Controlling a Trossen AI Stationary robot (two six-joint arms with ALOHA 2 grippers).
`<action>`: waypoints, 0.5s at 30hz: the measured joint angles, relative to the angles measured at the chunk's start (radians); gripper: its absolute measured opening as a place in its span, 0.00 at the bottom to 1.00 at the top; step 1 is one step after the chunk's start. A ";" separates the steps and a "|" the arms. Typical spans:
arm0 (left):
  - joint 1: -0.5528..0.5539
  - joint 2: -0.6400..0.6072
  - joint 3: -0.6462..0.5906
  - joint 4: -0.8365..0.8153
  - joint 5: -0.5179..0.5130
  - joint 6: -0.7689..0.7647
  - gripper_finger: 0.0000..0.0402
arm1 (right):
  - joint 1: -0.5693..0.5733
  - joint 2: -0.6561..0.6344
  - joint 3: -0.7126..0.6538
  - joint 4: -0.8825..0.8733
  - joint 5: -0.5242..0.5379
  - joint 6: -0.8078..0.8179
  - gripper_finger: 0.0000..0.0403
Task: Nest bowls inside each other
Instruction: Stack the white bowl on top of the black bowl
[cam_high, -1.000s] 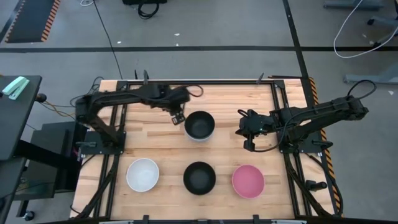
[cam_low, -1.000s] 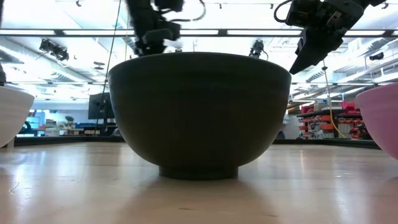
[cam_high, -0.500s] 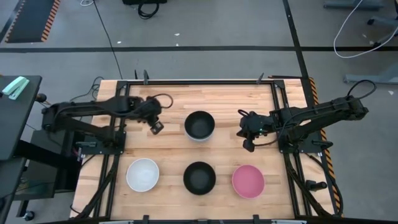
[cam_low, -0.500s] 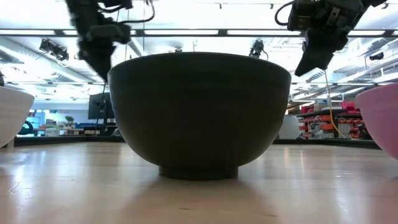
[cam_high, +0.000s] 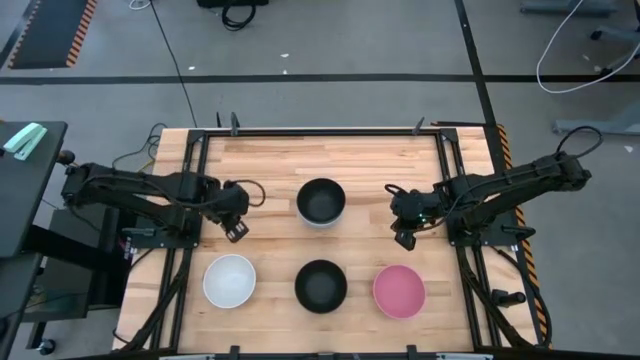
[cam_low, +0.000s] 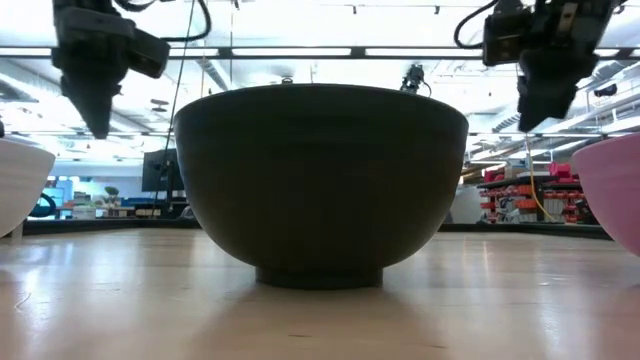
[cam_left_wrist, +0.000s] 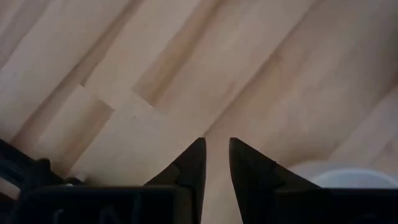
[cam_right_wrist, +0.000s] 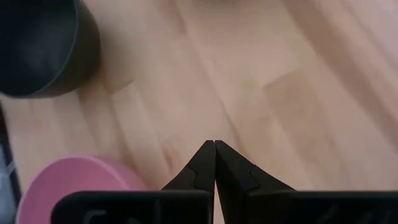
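The left gripper (cam_high: 236, 232) hangs over bare wood at the left side of the bench, its jaws standing a narrow slit apart with nothing between them; in the left wrist view the two dark fingertips (cam_left_wrist: 194, 163) frame only planks. The right gripper (cam_high: 405, 238) hangs over bare wood on the right side, its jaws pressed together and empty, the tips meeting in a single point in the right wrist view (cam_right_wrist: 214, 163).

Just below the left gripper in the high view sits a small round white bowl (cam_high: 229, 281), in the near row at the left; a pale sliver of its rim shows at the edge of the left wrist view. Near the right gripper sits a small round pink bowl (cam_high: 399, 291), at the right end of the same row. Between those two stands a small round black bowl (cam_high: 321, 285), which fills the middle of the low view (cam_low: 320, 180). A second black bowl (cam_high: 320, 202) rests farther back, about midway between the two grippers, with a pale rim showing beneath it as though it sits inside another bowl; how many lie under it I cannot tell.

All stand upright and apart from one another on the light wooden plank bench (cam_high: 370, 160), which is edged by a dark metal frame (cam_high: 320, 130).
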 joint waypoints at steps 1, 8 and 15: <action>-0.022 0.000 0.000 -0.001 0.000 -0.017 0.20 | 0.021 0.000 0.000 -0.001 0.000 0.020 0.03; -0.169 0.000 0.000 0.014 -0.001 -0.164 0.20 | 0.187 0.000 0.000 -0.001 0.078 0.106 0.03; -0.340 0.001 0.000 0.015 0.003 -0.367 0.19 | 0.288 0.000 0.000 -0.001 0.182 0.234 0.03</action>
